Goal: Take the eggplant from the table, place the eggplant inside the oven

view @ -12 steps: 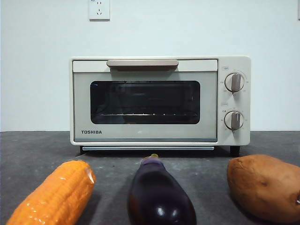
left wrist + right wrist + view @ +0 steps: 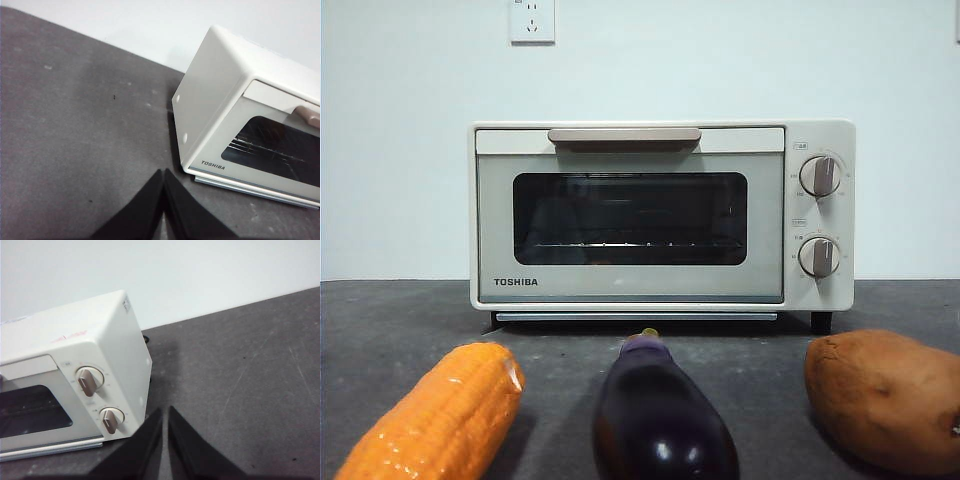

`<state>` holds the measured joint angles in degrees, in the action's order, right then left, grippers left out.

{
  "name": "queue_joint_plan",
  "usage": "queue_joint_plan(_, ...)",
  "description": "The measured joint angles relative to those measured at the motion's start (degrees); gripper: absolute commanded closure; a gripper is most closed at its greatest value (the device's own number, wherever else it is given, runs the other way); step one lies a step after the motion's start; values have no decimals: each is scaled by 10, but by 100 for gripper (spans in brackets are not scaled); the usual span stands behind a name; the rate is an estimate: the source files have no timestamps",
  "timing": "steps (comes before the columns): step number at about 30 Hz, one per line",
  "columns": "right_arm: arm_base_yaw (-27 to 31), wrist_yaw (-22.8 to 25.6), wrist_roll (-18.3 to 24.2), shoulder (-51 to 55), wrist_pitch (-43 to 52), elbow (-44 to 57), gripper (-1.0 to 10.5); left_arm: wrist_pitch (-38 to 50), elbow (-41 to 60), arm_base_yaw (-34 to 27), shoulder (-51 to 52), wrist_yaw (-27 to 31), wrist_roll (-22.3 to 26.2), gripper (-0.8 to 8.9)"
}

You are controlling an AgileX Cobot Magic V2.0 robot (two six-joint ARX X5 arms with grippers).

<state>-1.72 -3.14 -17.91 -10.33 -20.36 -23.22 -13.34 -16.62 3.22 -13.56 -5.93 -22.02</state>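
A glossy dark purple eggplant (image 2: pixel 662 420) lies on the dark grey table (image 2: pixel 570 360) at the front centre, its stem toward the oven. The cream TOSHIBA oven (image 2: pixel 660 215) stands behind it with its glass door closed. Neither arm shows in the front view. My left gripper (image 2: pixel 163 175) is shut and hovers over bare table off the oven's (image 2: pixel 240 115) left side. On the other side, beyond the two knobs, my right gripper (image 2: pixel 165 412) is shut too, above bare table beside the oven (image 2: pixel 75 375). Neither wrist view shows the eggplant.
An orange corn cob (image 2: pixel 435 420) lies at the front left and a brown sweet potato (image 2: pixel 885 398) at the front right, flanking the eggplant. A white wall with a socket (image 2: pixel 532 20) stands behind the oven.
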Motion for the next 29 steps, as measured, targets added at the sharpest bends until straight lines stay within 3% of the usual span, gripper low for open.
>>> queue_joint_plan(7,0,-30,9,-114,-98,-121,942,-19,-109,0,-122,-14,4,808)
queue_joint_plan(19,0,-124,81,-288,-303,-295,929,-126,-283,4,-308,-135,72,807)
queue_joint_plan(23,0,-170,99,-331,-362,-325,812,-145,-309,19,-342,-153,82,807)
queue_joint_plan(27,-16,-234,103,-373,-374,-326,603,-144,-313,43,-360,-153,88,807)
queue_joint_plan(29,-38,-238,100,-392,-370,-326,537,-144,-313,54,-364,-153,90,808)
